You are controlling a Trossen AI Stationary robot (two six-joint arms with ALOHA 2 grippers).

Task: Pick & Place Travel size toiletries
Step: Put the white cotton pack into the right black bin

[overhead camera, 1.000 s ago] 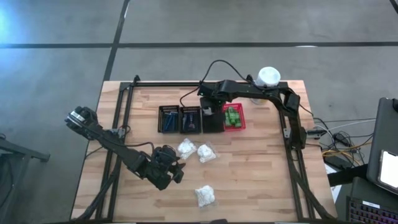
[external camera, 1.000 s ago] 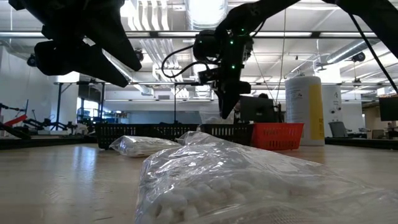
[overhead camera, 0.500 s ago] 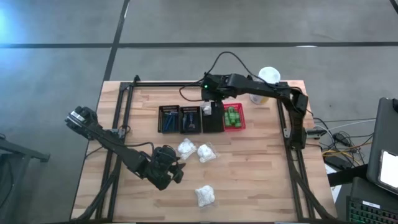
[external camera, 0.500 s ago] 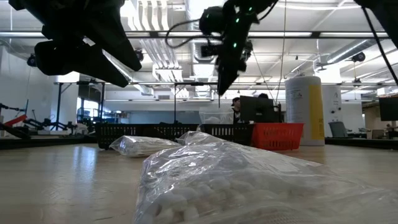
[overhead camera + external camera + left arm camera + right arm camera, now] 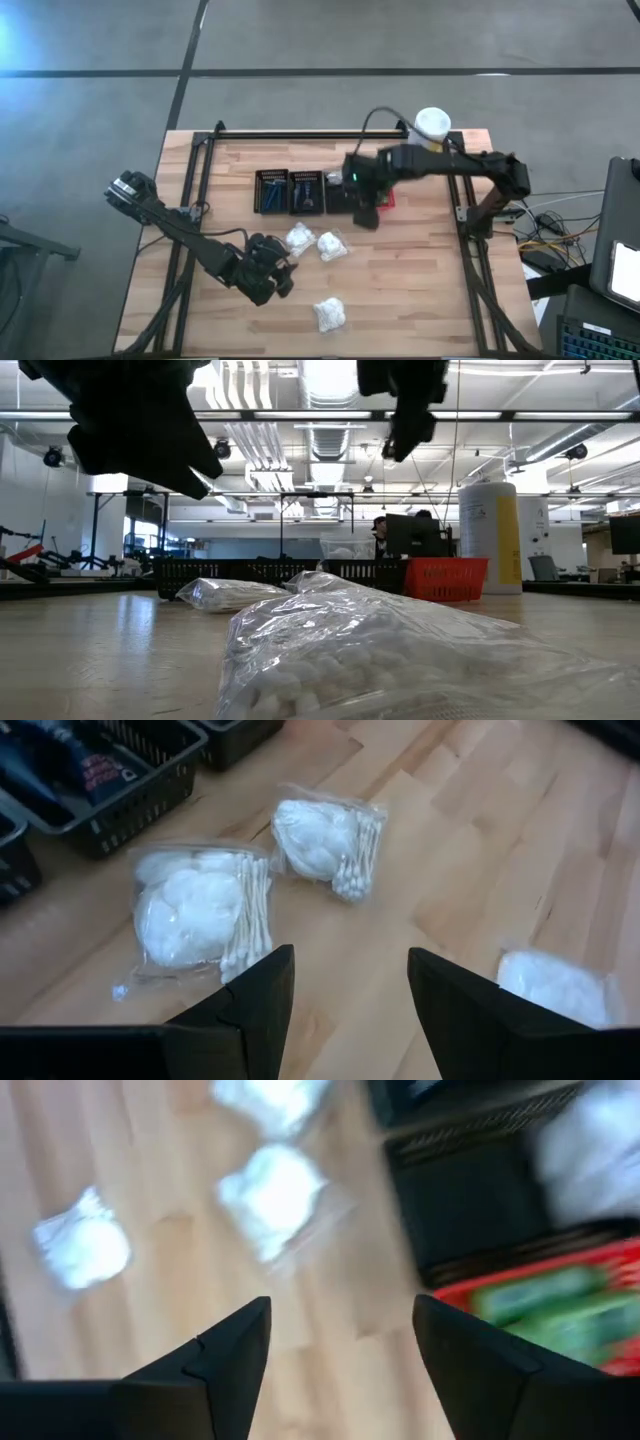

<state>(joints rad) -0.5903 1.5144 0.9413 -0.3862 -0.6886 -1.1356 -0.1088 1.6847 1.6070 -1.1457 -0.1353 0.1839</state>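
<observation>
Three clear bags of white puffs and swabs lie flat on the wooden table: two side by side (image 5: 300,238) (image 5: 332,245) and one near the front edge (image 5: 328,314). Another white bag (image 5: 590,1160) lies in a black basket (image 5: 480,1200). Green bottles (image 5: 560,1305) fill the red basket (image 5: 445,578). Blue items sit in two black baskets (image 5: 270,190) (image 5: 305,190). My left gripper (image 5: 345,990) hangs open just short of the paired bags (image 5: 200,910) (image 5: 325,835). My right gripper (image 5: 340,1340) is open, high above the table (image 5: 368,218) by the baskets' near side.
A tall white-and-yellow canister (image 5: 432,123) stands at the far right behind the baskets. A black frame (image 5: 190,200) runs along the table's left, far and right edges. Bare wood (image 5: 420,290) stretches right of the bags.
My right gripper has risen from the black basket and swung toward the table's near edge, turning as it went; it now hangs over the baskets' near side. My left gripper has rolled a little in place. The bags have stayed where they were.
</observation>
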